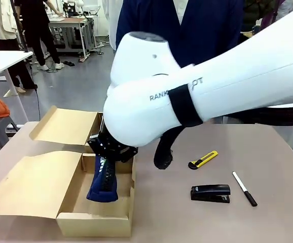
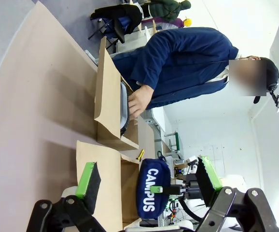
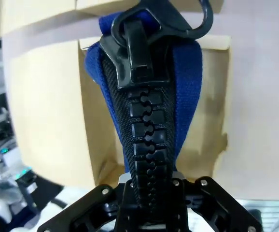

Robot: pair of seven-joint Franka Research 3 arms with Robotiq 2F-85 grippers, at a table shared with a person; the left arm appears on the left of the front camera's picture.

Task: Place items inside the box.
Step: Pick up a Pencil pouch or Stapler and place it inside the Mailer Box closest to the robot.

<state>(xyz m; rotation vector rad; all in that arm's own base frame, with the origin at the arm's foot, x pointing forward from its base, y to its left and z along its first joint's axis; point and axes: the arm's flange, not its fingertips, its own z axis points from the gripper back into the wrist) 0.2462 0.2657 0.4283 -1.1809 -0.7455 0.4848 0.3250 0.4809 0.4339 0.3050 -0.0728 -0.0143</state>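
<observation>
pouch (image 1: pixel 102 183) is clamped in the right gripper (image 1: pixel 106 158), hung near upright into the box (image 1: pixel 93 223) below. left gripper (image 2: pixel 148 173) is spread wide

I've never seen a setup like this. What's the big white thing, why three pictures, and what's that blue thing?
The white thing is a robot arm, one of two at a table, with a person opposite. One picture comes from a fixed camera facing that person; the other two come from cameras on the arms' wrists. The right gripper is shut on a navy pouch, its lower end inside the open cardboard box. The left gripper is open and holds nothing. On the table lie a yellow-black utility knife, a black stapler and a marker.
</observation>
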